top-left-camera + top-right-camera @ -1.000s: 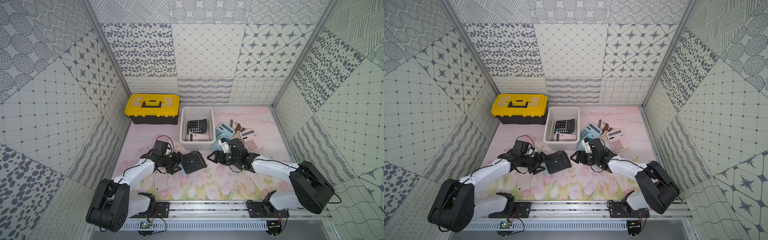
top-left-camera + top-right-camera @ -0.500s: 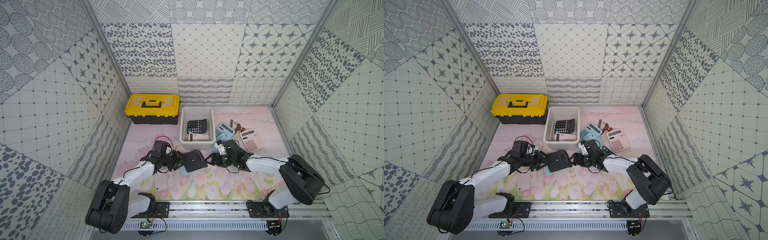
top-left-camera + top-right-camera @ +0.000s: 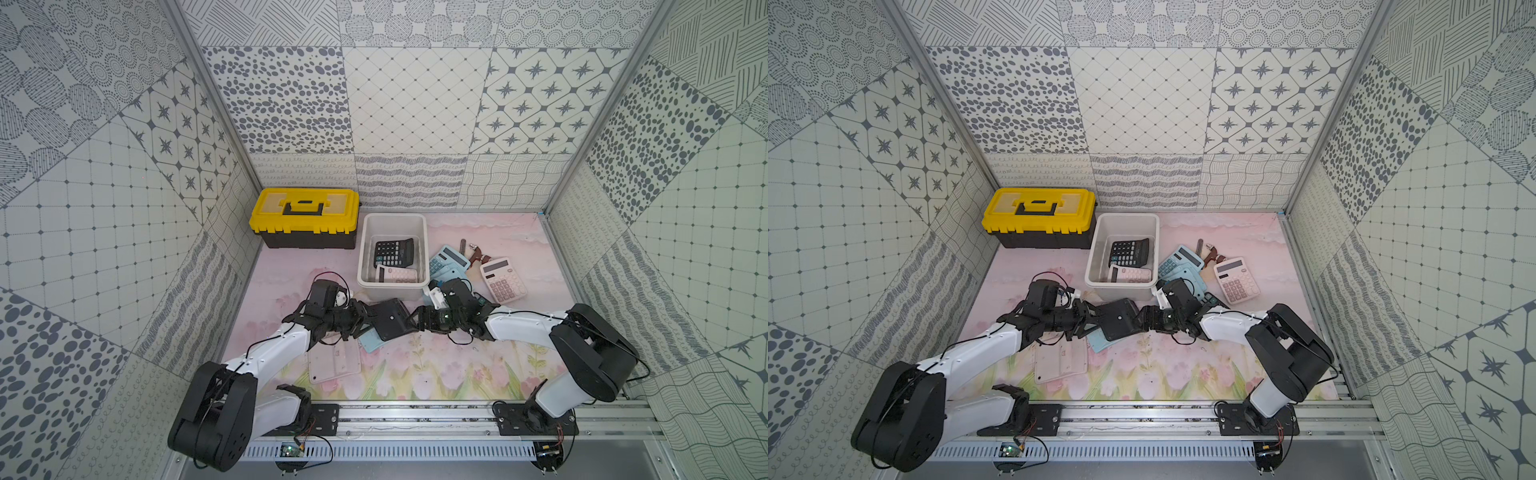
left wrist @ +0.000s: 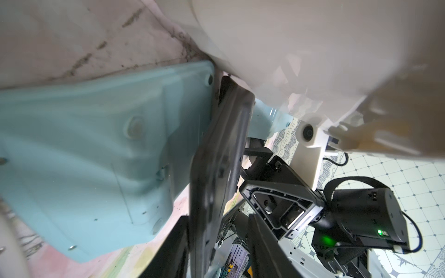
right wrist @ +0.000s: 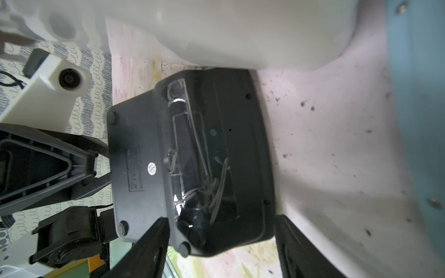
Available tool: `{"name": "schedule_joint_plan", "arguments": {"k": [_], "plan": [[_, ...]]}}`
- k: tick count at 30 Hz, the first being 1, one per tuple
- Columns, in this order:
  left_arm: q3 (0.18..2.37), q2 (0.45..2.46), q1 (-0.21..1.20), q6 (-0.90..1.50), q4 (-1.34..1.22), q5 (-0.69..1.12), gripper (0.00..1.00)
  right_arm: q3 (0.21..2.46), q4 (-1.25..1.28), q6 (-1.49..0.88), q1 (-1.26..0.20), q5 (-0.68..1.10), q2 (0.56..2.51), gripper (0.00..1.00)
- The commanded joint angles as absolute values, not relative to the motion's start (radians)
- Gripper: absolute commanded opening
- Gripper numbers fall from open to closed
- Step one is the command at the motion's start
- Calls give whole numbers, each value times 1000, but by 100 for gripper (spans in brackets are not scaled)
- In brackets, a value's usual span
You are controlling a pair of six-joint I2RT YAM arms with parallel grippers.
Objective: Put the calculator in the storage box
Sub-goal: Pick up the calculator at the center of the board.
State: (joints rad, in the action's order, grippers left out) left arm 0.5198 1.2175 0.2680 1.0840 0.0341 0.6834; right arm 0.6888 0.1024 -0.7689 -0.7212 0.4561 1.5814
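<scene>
The left claw [image 3: 365, 321] had narrowed round the left edge of the flat black plastic calculator [image 3: 390, 320], a gap showing at one finger [image 4: 265, 245]. Keys-down, it hid most of a pale blue calculator [image 3: 371, 343], just before the off-white open plastic storage box [image 3: 390, 287]. The right claw [image 3: 415, 322], nearer now, straddled its right end wide; contact unclear.

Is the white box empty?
No, a black calculator and a pink calculator lie inside the white box.
</scene>
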Motion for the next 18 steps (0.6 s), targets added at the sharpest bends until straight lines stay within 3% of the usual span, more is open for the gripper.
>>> {"name": "schedule_joint_plan", "arguments": {"k": [1,11,18], "plan": [[557,1218,315,1103,-21,723,39,718,125,-730,-732,458,1576,74],[581,1210,384,1113,-4,664,27,690,60,-693,-733,439,1482,74],[597,1234,420,1115,3,644,12,682,-33,-643,-734,409,1387,74]]}}
